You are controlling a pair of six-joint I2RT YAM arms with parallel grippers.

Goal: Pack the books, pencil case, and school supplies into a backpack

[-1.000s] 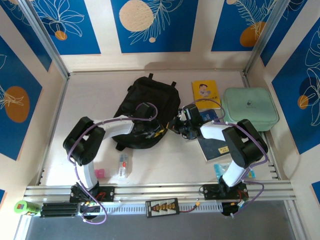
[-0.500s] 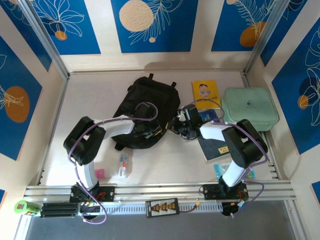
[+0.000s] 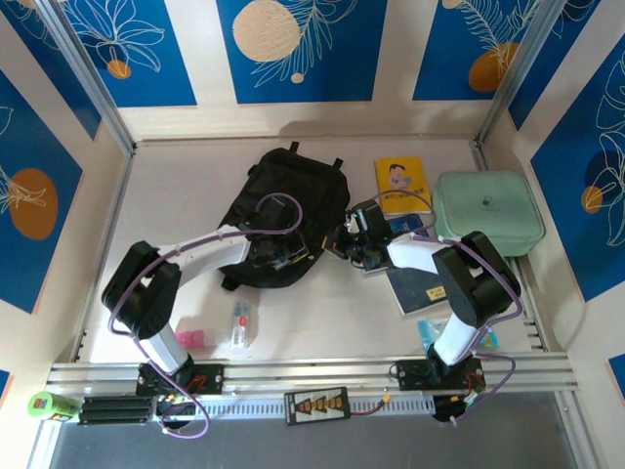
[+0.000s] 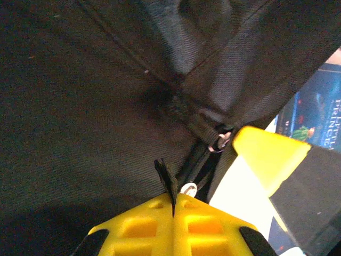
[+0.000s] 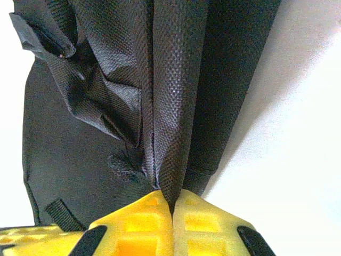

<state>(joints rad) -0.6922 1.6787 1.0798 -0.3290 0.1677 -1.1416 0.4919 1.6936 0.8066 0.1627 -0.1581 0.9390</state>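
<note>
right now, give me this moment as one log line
left fingers: shut on backpack tab | right fingers: shut on backpack fold | yellow book: on table

Bright even top light, soft shadows, left wrist view dim and blurred, right wrist sharper

The table carries one black soft fabric backpack, one mint-green rounded case and three thin books: a yellow one, a blue one and a dark slate one. Near its front edge lie one small clear tube and one small pink piece.
</note>
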